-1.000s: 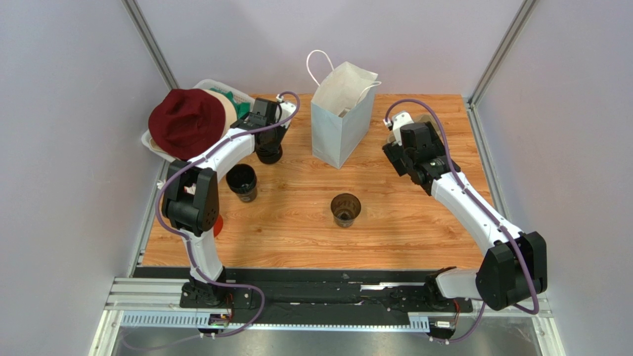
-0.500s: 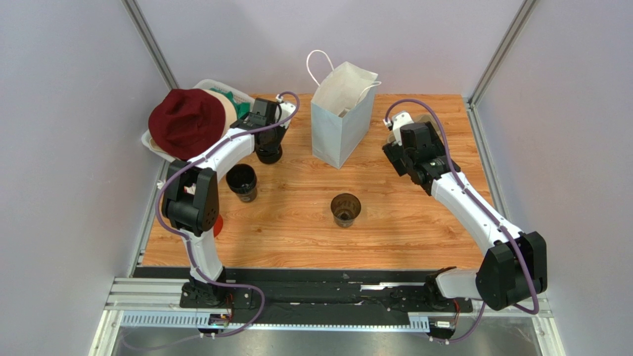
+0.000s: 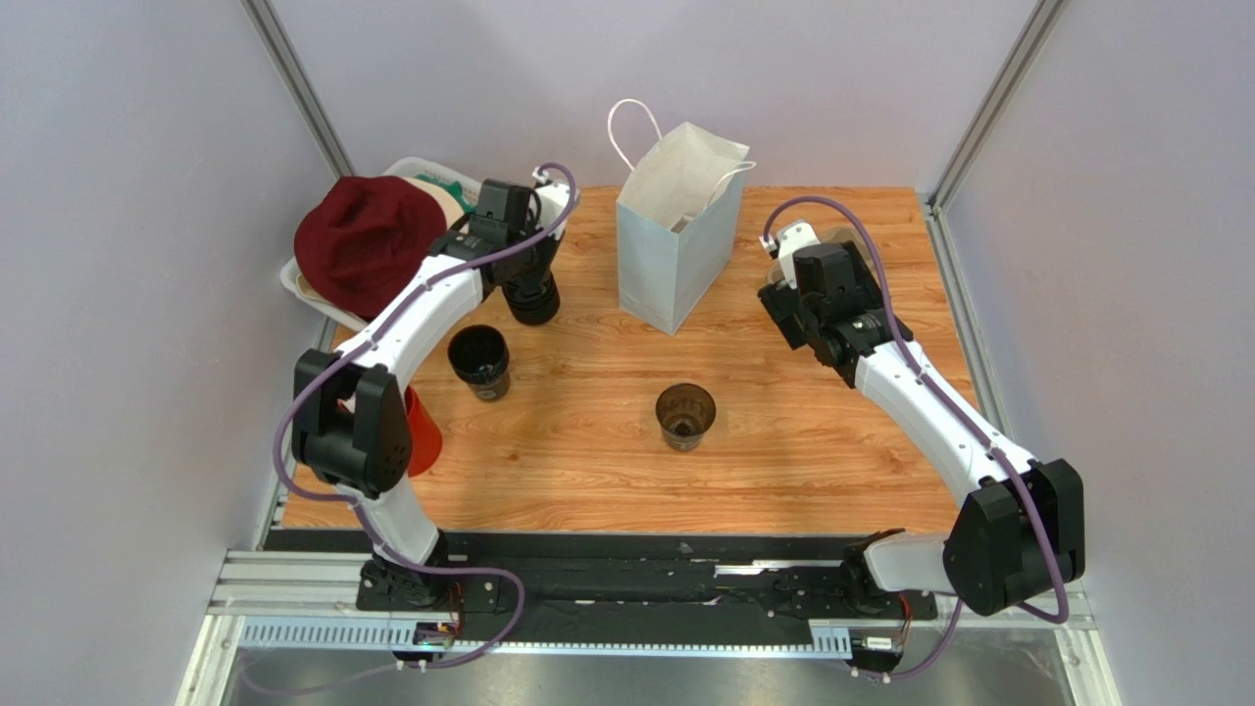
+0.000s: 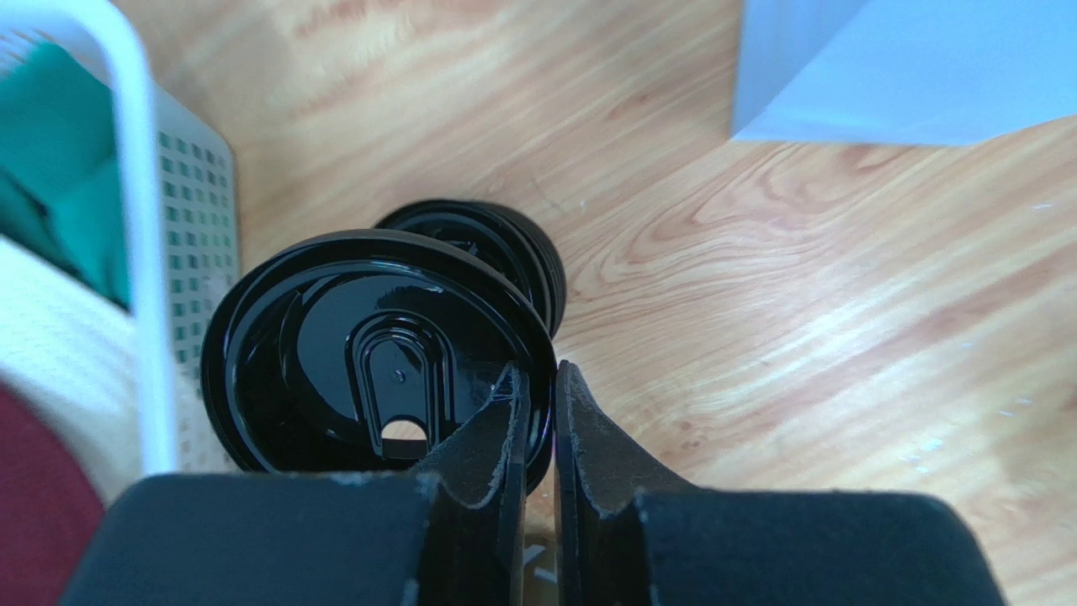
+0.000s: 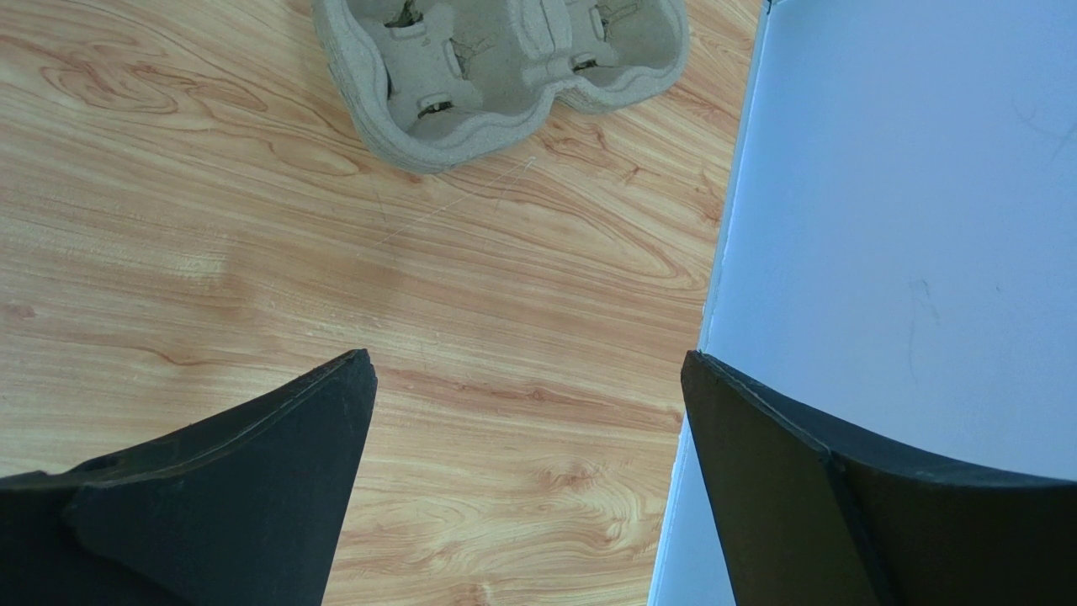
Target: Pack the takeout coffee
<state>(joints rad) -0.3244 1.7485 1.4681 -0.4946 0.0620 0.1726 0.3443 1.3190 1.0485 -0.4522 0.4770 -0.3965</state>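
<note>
A dark cup [image 3: 687,415] with a brownish inside stands open at the table's middle. A second dark cup [image 3: 480,358] stands open left of it. The pale-blue paper bag [image 3: 675,224] stands open at the back centre. My left gripper [image 4: 537,379] is shut on the rim of a black lid [image 4: 367,366] and holds it above a stack of black lids standing on the wood; in the top view the left gripper [image 3: 531,299] is behind the second cup. My right gripper [image 5: 529,379] is open and empty, just right of the bag [image 5: 910,190].
A white basket [image 4: 142,253] with a dark-red hat [image 3: 366,240] and green cloth stands at the back left, close beside the held lid. A red cup [image 3: 420,431] shows beside the left arm. A grey pulp cup tray [image 5: 499,63] lies beyond the right gripper.
The left arm's elbow has swung out to the left and its wrist has turned, uncovering the red cup. The right arm and both cups have not moved.
</note>
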